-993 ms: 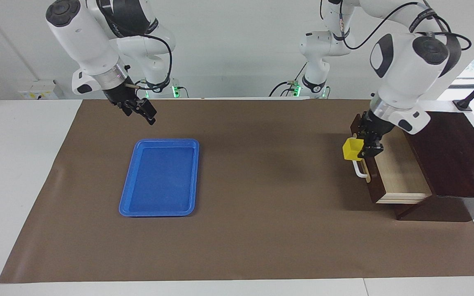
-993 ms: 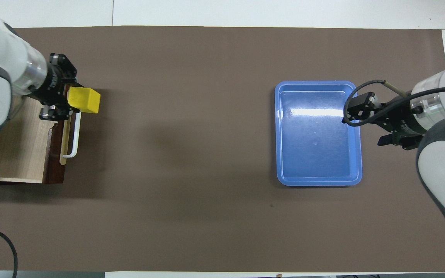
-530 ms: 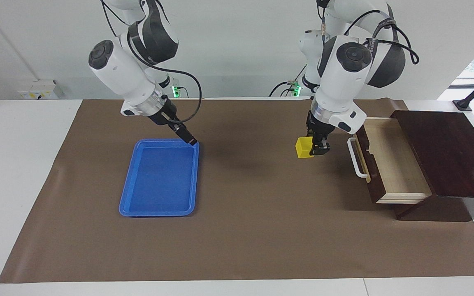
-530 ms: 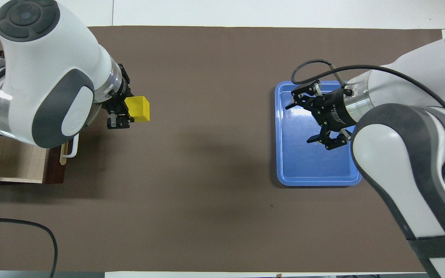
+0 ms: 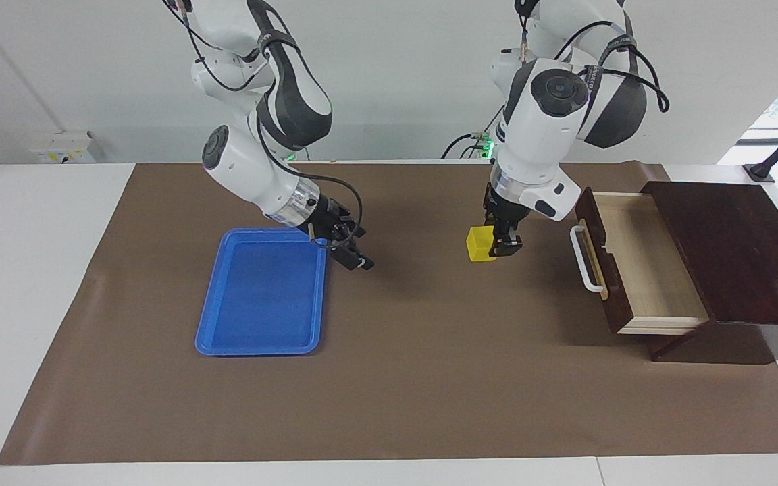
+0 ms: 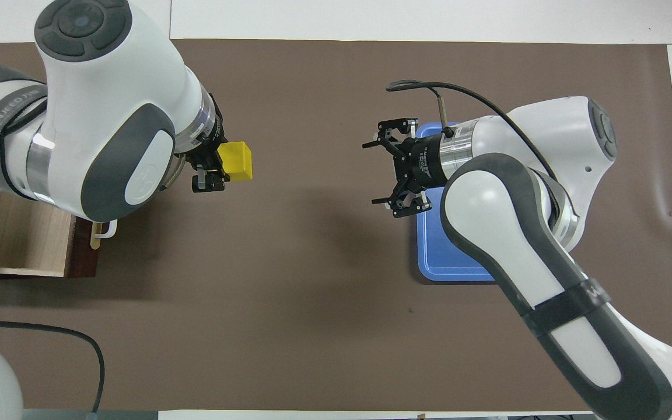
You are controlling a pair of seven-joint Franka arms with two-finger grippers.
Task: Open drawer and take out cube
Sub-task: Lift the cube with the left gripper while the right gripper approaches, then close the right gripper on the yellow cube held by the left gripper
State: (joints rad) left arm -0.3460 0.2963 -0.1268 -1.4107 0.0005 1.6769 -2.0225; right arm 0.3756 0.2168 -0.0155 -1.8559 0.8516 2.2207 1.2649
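Observation:
The dark brown drawer [image 5: 639, 270] stands pulled open at the left arm's end of the table, its pale wood inside bare; part of it shows in the overhead view [image 6: 27, 239]. My left gripper [image 5: 495, 243] [image 6: 225, 169] is shut on the yellow cube [image 5: 479, 244] [image 6: 237, 161] and holds it in the air over the brown mat, between the drawer and the table's middle. My right gripper [image 5: 354, 253] [image 6: 380, 172] is open and empty, in the air over the mat beside the blue tray, its fingers pointing toward the cube.
A flat blue tray [image 5: 264, 291] [image 6: 447, 259] lies on the brown mat [image 5: 402, 378] toward the right arm's end, partly covered by the right arm in the overhead view. The drawer's white bar handle [image 5: 585, 260] faces the table's middle.
My left gripper carried the cube out of the drawer toward the table's middle. My right gripper moved from beside the tray across it toward the middle and stands open.

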